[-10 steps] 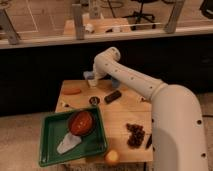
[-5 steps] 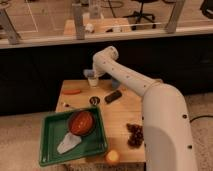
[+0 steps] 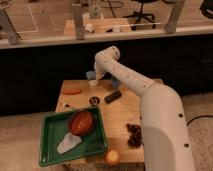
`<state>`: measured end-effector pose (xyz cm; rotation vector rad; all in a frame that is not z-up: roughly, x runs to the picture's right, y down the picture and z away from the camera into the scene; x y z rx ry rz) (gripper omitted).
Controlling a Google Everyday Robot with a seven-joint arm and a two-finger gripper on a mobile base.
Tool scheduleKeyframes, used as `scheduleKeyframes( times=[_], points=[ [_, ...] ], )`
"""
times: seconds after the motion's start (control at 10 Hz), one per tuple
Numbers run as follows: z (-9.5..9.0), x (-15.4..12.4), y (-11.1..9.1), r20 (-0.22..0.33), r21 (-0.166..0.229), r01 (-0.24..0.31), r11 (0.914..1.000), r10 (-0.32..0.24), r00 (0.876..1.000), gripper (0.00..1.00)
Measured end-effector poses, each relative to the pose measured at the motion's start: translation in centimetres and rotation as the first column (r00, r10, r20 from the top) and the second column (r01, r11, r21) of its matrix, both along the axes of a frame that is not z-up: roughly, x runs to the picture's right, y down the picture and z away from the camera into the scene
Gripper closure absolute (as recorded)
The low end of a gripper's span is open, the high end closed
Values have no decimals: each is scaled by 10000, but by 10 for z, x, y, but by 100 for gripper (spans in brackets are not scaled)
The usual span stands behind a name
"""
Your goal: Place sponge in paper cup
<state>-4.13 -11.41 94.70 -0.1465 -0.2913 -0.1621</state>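
My white arm reaches from the lower right up over the wooden table (image 3: 125,117) and bends down to the gripper (image 3: 94,80) at the table's back edge. A light-blue block, the sponge (image 3: 90,75), shows right at the gripper's left side; I cannot tell whether it is held. A small whitish shape under the gripper may be the paper cup (image 3: 93,83), largely hidden by the gripper. A small blue cup (image 3: 114,80) stands just right of the arm.
A black bar-shaped object (image 3: 113,96) and a small dark round thing (image 3: 94,100) lie mid-table. An orange carrot (image 3: 71,92) lies at the left. A green tray (image 3: 50,150) holds a red bowl (image 3: 81,122) and pale cloth (image 3: 69,144). Dark cluster (image 3: 134,135) and orange fruit (image 3: 112,157) sit at the front.
The arm's near section has shifted slightly in the view. The gripper has stayed at the table's back edge by the light-blue block. The things on the table have not moved.
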Motion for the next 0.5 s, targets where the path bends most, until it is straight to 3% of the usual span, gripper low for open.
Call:
scheduleKeyframes(
  times=[0.5],
  points=[
    [-3, 27, -2, 630, -381, -609, 9974, 632, 9960, 20]
  ],
)
